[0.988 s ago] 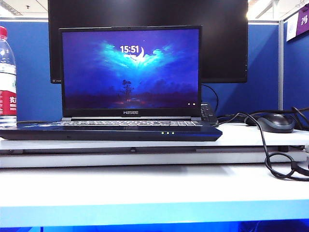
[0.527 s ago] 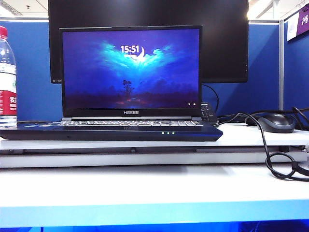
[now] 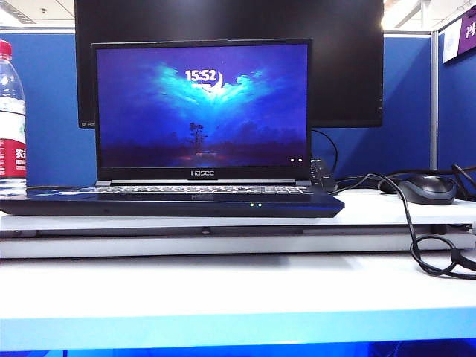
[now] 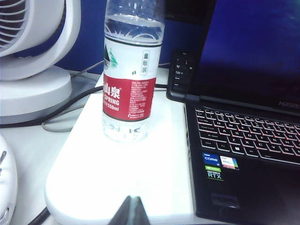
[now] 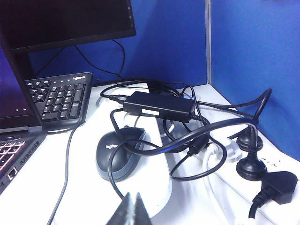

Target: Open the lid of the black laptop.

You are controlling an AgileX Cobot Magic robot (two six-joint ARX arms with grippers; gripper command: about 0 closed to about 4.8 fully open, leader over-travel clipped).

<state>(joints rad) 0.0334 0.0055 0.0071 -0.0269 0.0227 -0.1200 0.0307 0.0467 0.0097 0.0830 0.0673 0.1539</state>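
Observation:
The black laptop sits on a white raised board with its lid standing upright and the screen lit, showing 15:52. Neither gripper shows in the exterior view. In the left wrist view my left gripper is shut and empty, over the board's corner, beside the laptop's keyboard and apart from it. In the right wrist view my right gripper is shut and empty, above the white surface near a mouse, with the laptop's corner off to one side.
A water bottle stands left of the laptop, with a white fan beyond it. Behind is a large black monitor. On the right lie a grey mouse, a keyboard, a power adapter, tangled cables and plugs.
The screen clock went from 15:51 to 15:52, and one of three front LEDs went dark. The laptop and lid have not moved.

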